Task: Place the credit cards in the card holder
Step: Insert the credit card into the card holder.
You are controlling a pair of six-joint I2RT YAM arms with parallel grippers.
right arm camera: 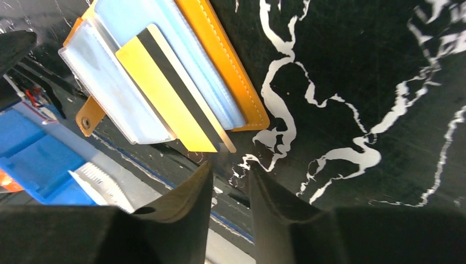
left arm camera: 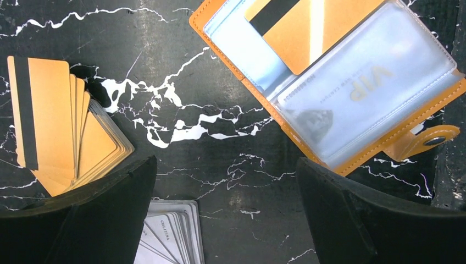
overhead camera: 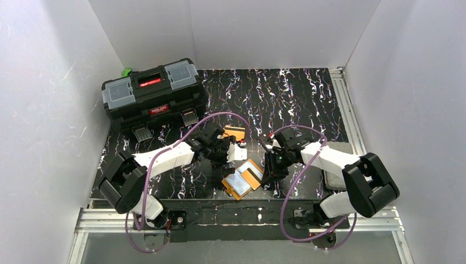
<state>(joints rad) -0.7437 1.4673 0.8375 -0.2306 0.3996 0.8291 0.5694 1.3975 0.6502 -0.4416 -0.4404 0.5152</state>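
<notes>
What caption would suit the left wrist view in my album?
Open left claw hovering between fanned orange cards and the unfolded card holder.

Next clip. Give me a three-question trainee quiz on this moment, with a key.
1. True or false: the card holder lies shut.
2. Which stands wider? A) left claw B) right claw
3. Fill in: the orange card sticking out of the card holder bears a dark ____.
Key: 1 false; 2 A; 3 stripe.
</notes>
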